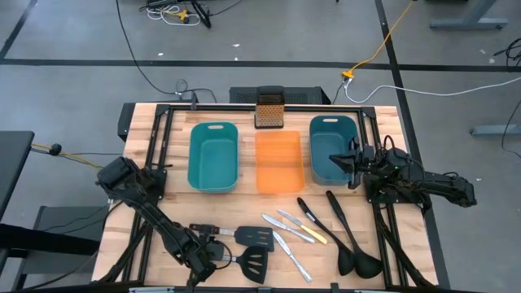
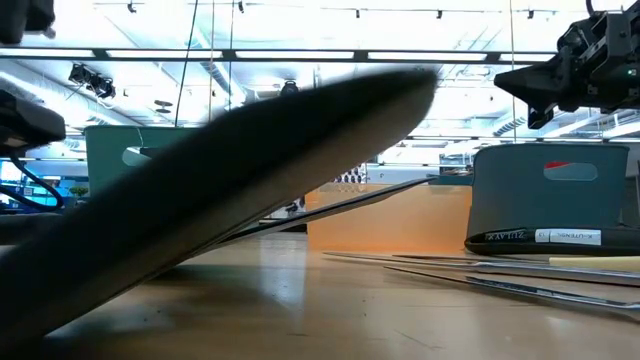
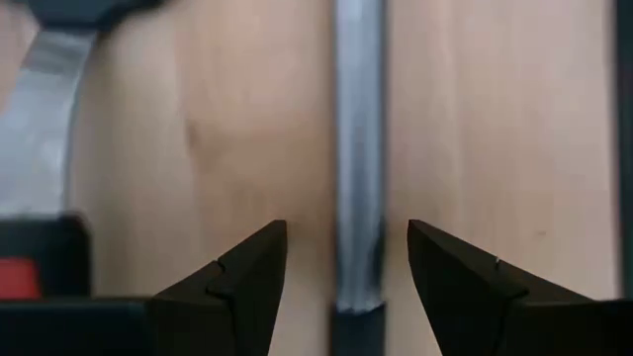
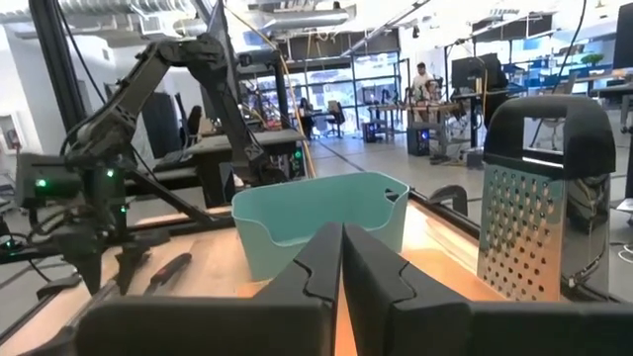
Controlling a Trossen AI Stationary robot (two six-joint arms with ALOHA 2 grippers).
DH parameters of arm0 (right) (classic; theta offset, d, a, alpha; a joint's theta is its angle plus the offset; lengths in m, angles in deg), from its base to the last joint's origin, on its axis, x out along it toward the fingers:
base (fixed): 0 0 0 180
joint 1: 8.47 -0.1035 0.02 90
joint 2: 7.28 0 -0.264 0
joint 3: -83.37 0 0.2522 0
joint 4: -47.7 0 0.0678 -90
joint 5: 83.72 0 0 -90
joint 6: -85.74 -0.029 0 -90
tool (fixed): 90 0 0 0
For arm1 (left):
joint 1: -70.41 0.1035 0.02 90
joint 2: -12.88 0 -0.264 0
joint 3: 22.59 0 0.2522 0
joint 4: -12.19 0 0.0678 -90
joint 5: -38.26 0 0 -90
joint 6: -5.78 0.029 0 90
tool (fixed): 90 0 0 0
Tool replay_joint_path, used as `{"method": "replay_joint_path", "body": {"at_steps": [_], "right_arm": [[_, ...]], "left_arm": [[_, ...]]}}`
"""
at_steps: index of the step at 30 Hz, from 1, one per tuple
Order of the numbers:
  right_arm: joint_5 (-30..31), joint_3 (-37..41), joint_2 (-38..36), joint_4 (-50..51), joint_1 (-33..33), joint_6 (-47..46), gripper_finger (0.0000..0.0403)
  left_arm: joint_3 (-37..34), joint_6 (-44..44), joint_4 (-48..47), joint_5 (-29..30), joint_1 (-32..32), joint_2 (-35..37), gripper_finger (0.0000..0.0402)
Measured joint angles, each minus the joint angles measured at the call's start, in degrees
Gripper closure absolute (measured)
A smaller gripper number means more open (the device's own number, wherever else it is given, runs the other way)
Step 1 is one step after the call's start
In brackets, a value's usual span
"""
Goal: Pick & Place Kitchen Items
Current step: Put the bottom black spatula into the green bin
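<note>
Down at the table's near edge, the left gripper (image 1: 213, 259) has its fingers (image 3: 242, 287) spread to either side of a spatula's steel handle (image 3: 357, 148), not pinching it. Its arm slants back to the left rear. Only the left wrist view shows that gap on both sides of the handle. Both spatulas (image 1: 254, 251) lie beside the knives (image 1: 293, 232) and ladles (image 1: 352, 236). Over the right teal bin (image 1: 332, 146), the right gripper (image 1: 353, 160) hangs with fingers pressed together, empty. The low view shows a label strip (image 2: 545, 237) on the black utensil handle in front of the bin, its writing unreadable.
</note>
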Motion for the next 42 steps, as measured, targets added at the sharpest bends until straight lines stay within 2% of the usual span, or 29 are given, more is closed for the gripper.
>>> {"method": "replay_joint_path", "body": {"at_steps": [5,8,16,25,29,37,42], "right_arm": [[-0.01,0.00,0.50,0.02,0.00,0.01,0.0381],[0.22,0.00,0.63,0.00,0.00,0.02,0.0381],[0.36,0.00,0.63,0.00,0.00,0.02,0.0381],[0.36,0.00,0.63,0.00,0.00,0.02,0.0381],[0.36,0.00,0.66,-0.05,-0.01,0.02,0.0381],[0.36,0.00,0.70,-0.11,0.00,0.02,0.0381],[0.36,0.00,0.70,-0.18,-0.02,-0.22,0.0381]], "left_arm": [[0.05,0.12,-0.34,0.94,-0.01,-0.14,0.0187],[0.00,0.26,-0.57,1.57,-0.11,-0.15,0.0204],[-0.07,2.04,-1.21,1.32,-0.09,-0.15,0.0329],[2.36,4.47,-2.64,-1.55,-0.13,0.53,0.0329],[7.05,6.80,-8.03,0.10,-0.04,0.94,0.0329],[17.51,13.33,-21.71,7.09,-0.07,1.62,0.0329],[18.75,16.51,-21.87,9.38,0.80,6.87,0.0329]]}}
